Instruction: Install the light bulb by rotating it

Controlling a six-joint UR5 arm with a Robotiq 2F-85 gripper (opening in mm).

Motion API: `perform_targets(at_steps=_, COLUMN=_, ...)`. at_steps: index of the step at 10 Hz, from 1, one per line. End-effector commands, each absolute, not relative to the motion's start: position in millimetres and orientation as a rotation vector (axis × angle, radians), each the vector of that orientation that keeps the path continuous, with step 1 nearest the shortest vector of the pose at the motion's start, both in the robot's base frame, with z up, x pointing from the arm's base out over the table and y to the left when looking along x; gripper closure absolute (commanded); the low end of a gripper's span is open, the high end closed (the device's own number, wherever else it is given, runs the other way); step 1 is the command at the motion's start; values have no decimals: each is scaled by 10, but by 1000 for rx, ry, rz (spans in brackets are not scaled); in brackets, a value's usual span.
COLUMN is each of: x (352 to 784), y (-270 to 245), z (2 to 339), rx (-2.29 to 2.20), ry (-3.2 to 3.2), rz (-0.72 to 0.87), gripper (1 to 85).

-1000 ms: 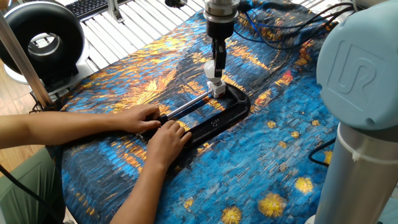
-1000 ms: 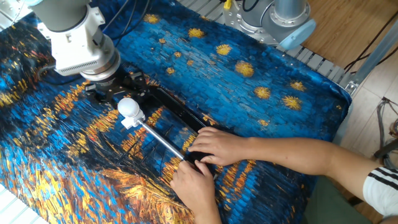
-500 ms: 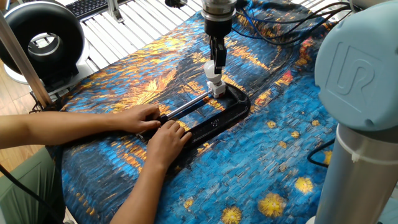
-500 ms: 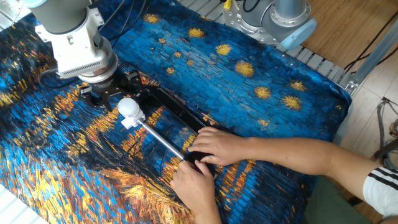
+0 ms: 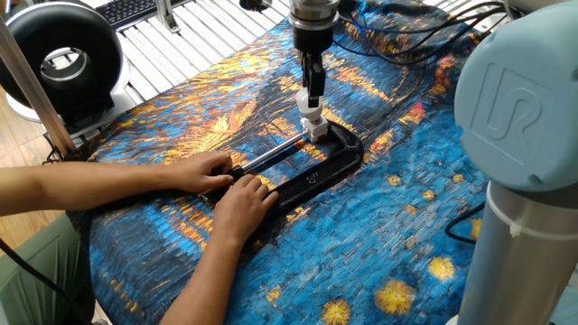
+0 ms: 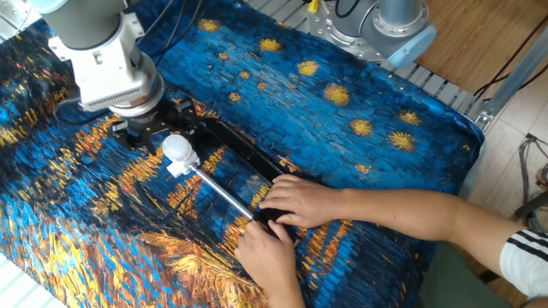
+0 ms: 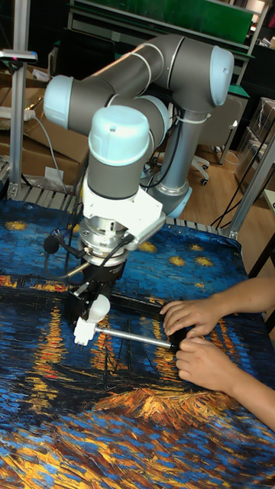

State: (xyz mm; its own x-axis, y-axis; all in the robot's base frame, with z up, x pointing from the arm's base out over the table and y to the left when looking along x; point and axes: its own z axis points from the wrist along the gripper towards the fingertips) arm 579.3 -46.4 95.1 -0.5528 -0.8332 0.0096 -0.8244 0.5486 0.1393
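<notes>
So from where I'm standing, in one fixed view the tool (image 5: 312, 94) is coming straight down over the light bulb (image 5: 310, 102), fingers beside the globe, not around it. Looks like it's not pinching the bulb, but honestly the fingers hide the contact, so I can't tell for sure. The bulb sits upright on the small white socket block (image 5: 315, 128), which is parked at the far end of the black C-clamp (image 5: 307, 170). A person's 2 hands (image 5: 226, 185) press down on the near end of the clamp, right by its silver screw rod (image 5: 271, 153).

In the other fixed view the bulb (image 6: 175, 147) shows up clearly as a white ball just in front of the tool (image 6: 152, 130), and here the fingers look like they sit behind it rather than around it. So again, grip or no grip, can't call it. The desk (image 6: 360, 94) is covered in that starry-night cloth.

The tall fixed view shows the whole arm folded over, the tool (image 7: 95, 294) hanging right above the bulb (image 7: 97, 307), with the socket block (image 7: 84, 331) under it.

My guess: we're in the screwing-in step, bulb seated in the socket. Next move needs a firm but gentle hold and a wrist twist kept square to the socket, with the hands keeping that clamp steady.
</notes>
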Motion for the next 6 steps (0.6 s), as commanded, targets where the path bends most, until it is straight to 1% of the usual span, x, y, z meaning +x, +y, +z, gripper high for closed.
perform_targets(at_steps=1, x=5801, y=-361, z=948, rx=1431, ry=-2705, rz=-193, gripper=230)
perform_targets(at_steps=3, x=5804, y=-348, z=924, rx=1423, ry=-2706, rz=-185, gripper=257)
perform_targets(at_steps=4, x=5810, y=-391, z=915, rx=1420, ry=-2705, rz=-164, gripper=287)
perform_targets(at_steps=5, x=5816, y=-423, z=912, rx=1401, ry=-2720, rz=-149, gripper=347)
perform_targets(at_steps=6, x=5816, y=-477, z=918, rx=1389, ry=-2726, rz=-123, gripper=383)
